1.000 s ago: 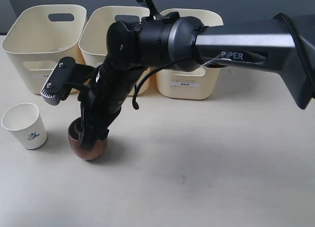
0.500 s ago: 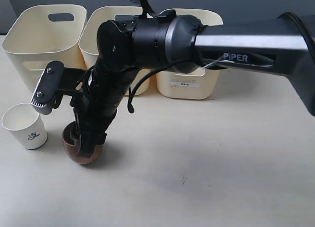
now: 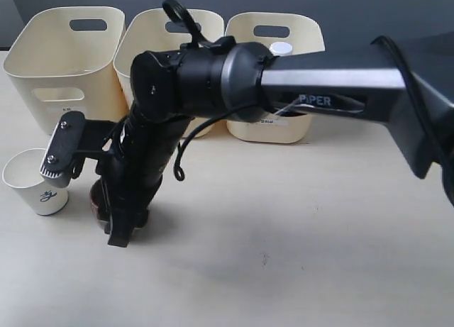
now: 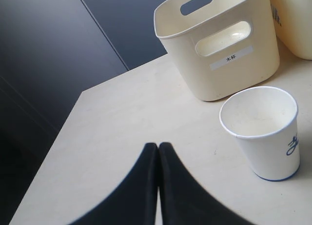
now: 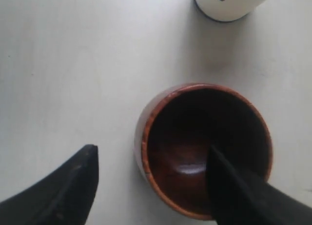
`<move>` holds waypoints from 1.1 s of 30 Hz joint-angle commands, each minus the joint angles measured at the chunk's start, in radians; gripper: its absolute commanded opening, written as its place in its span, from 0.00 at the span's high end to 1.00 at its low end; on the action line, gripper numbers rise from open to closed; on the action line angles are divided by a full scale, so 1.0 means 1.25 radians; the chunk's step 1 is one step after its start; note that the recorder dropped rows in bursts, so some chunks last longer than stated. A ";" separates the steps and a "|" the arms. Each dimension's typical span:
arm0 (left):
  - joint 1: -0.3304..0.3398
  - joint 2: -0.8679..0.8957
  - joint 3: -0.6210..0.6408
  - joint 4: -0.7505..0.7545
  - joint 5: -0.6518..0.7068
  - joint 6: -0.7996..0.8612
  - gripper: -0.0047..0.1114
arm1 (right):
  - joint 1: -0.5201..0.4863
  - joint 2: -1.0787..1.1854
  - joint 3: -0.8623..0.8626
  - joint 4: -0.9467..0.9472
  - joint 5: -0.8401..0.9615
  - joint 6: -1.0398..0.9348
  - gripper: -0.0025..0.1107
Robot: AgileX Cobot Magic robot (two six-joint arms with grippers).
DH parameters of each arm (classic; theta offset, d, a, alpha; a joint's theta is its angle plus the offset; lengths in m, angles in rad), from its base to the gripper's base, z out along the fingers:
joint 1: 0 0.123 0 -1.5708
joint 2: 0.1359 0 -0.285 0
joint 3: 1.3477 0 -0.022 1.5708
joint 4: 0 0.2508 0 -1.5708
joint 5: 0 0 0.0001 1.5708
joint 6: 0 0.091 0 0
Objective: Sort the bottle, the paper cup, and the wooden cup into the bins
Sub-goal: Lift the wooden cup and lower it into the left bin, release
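Bench (image 3: 319, 256): three cream bins (image 3: 64, 57) in a row along the far edge. My right arm reaches across toward the left. Right pincer (image 5: 151, 186) spread wide, gripping nothing, straddling the wall of the wooden cup (image 5: 204, 147): one finger over the bowl, the other above the bench outside. Wooden cup upright, just beside the paper cup (image 3: 35, 181), which stands in front of the leftmost bin. Left pincer (image 4: 158, 152) clenched, empty, near the paper cup. Bottle cap (image 3: 281, 49) shows in the rightmost bin.
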 commanded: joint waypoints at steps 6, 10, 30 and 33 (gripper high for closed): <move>-0.004 -0.003 0.001 -0.003 -0.003 -0.005 0.96 | 0.004 0.005 -0.004 -0.018 -0.001 -0.023 0.97; -0.004 -0.003 0.001 -0.003 -0.003 -0.005 0.96 | 0.010 -0.051 -0.044 -0.029 -0.020 -0.027 0.97; -0.004 -0.003 0.001 -0.003 -0.003 -0.005 0.96 | -0.112 0.167 -0.561 0.028 -0.151 -0.001 0.98; -0.004 -0.003 0.001 -0.003 -0.003 -0.005 0.96 | -0.121 0.221 -0.610 0.029 -0.151 -0.001 0.98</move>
